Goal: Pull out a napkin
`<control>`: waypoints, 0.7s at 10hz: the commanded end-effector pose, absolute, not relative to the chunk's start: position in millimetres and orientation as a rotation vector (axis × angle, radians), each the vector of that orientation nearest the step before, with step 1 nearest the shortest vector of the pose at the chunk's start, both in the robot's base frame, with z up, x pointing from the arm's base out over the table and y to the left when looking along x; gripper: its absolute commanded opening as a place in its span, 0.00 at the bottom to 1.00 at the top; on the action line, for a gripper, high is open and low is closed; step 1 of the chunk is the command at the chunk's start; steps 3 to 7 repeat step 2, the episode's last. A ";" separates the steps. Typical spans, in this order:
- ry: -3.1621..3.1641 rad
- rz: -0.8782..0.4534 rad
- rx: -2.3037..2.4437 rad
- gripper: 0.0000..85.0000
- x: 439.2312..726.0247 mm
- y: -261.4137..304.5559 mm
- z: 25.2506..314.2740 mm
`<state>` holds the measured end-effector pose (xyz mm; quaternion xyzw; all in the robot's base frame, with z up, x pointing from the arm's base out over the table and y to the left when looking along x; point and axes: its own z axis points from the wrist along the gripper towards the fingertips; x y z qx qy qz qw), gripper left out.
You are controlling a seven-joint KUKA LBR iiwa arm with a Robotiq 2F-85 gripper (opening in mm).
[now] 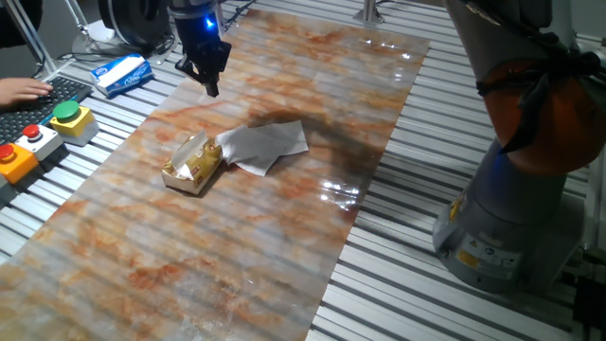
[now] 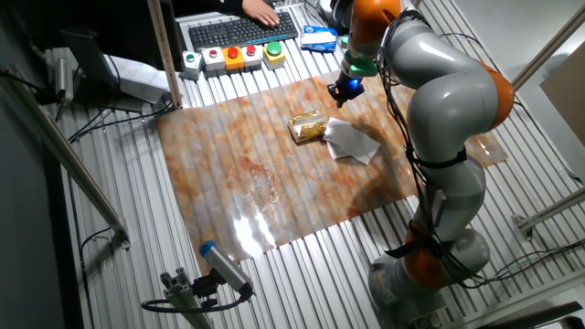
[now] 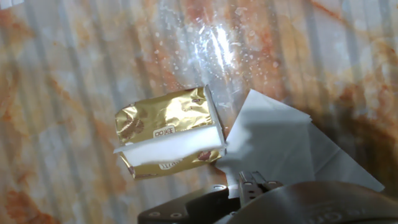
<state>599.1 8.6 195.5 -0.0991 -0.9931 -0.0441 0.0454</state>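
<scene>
Hand view: the gold foil packet (image 3: pixel 168 130) was seen lying below and ahead of the jaws, its slot torn open and a white band of folded tissue showing across it. The napkin (image 3: pixel 289 143) was spread flat on the tabletop (image 3: pixel 74 62), just beside the packet's open end and touching it, nearer the jaws than the packet was. Nothing was seen held.

One fixed view: the gripper (image 1: pixel 210 83) was raised well clear of the surface, apart from both napkin (image 1: pixel 263 144) and packet (image 1: pixel 192 163). The jaws appeared drawn together with no gap visible, though this was judged from a dark, small silhouette only.

Judgement on the step: one sheet was taken as already drawn out. If a further pull were wanted, the white band at the slot should be approached from above, pinched at its exposed edge only, and drawn along the slot's length away from the packet, slowly, since the light packet would likely be dragged along or the tissue torn.

Count, by the other fixed view:
- gold packets: one (image 2: pixel 309 125)
- loose napkins: one (image 2: pixel 352 140)
- blue-and-white packets: one (image 2: pixel 319 37), well apart, beyond the jaws
- button boxes (image 2: pixel 233 57): five counted beside a keyboard (image 2: pixel 239 30)
</scene>
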 end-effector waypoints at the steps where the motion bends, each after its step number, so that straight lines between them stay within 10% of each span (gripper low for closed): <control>1: -3.023 -0.138 -0.308 0.00 598.4 7.5 195.8; 7: -3.019 -0.127 -0.312 0.00 598.0 7.6 194.7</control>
